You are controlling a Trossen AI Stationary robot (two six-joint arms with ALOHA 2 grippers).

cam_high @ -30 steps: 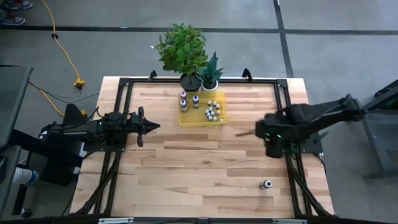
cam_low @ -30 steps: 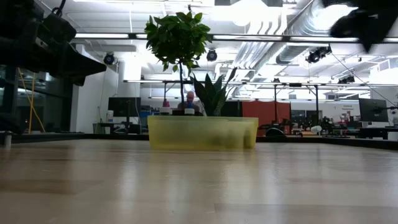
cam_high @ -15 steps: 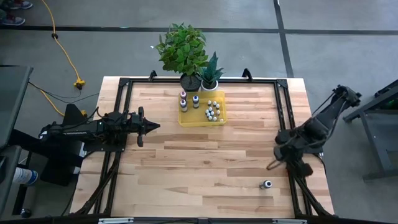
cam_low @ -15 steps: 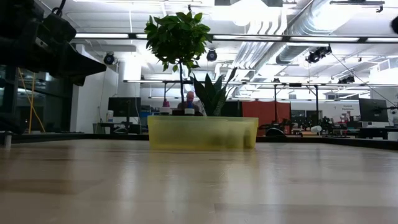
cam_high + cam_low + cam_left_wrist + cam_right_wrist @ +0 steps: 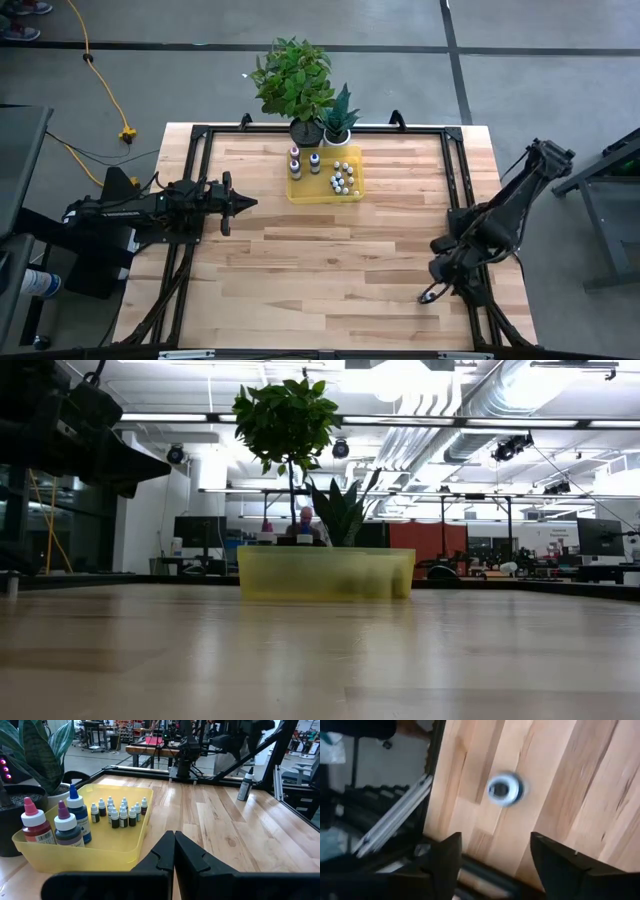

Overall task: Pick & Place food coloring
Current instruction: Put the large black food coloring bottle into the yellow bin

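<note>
A lone larger dark food coloring bottle with a whitish cap [image 5: 505, 789] stands upright on the wood near the table's near right corner, also seen as the lone bottle [image 5: 245, 784]. My right gripper [image 5: 492, 862] hangs over it, pointing down, open, fingers short of the bottle and touching nothing. In the high view the right gripper [image 5: 432, 291] only partly covers that bottle. The tiny bottles [image 5: 120, 812] and three other larger ones [image 5: 67, 822] stand in the yellow tray [image 5: 308, 190]. My left gripper [image 5: 245, 203] waits shut at the table's left side.
Two potted plants [image 5: 305, 85] stand at the far edge just behind the tray. A black frame rail [image 5: 395, 815] runs along the table's right edge close to the right gripper. Bare wood lies between the tray and the lone bottle.
My right arm has swung from the middle of the table's right side toward the near right corner, tipping to point down and dropping over the lone bottle. The bottle and the tray have stayed put.
</note>
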